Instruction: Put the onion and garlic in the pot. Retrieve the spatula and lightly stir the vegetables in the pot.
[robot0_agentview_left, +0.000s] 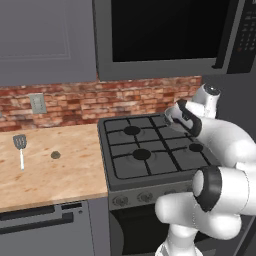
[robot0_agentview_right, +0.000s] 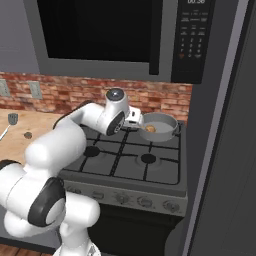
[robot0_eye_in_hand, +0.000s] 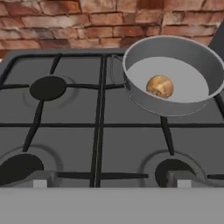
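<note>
On the stove's (robot0_agentview_right: 127, 157) back right burner sits the pot (robot0_eye_in_hand: 175, 74), low-walled, with the onion (robot0_eye_in_hand: 159, 86) lying alone on its floor, left of centre. Gripper (robot0_eye_in_hand: 111, 181) hangs over the front grates, fingers spread wide, empty, well short of the pot. Front burners and left grates bare. Left of the stove, on the wooden counter (robot0_agentview_left: 50, 175): garlic (robot0_agentview_left: 55, 155) lying loose, spatula (robot0_agentview_left: 20, 148) just beyond it toward the counter's far left, head pointing to the brick wall (robot0_agentview_left: 75, 102). Microwave (robot0_agentview_right: 125, 37) overhead; keypad writing too small to read.
</note>
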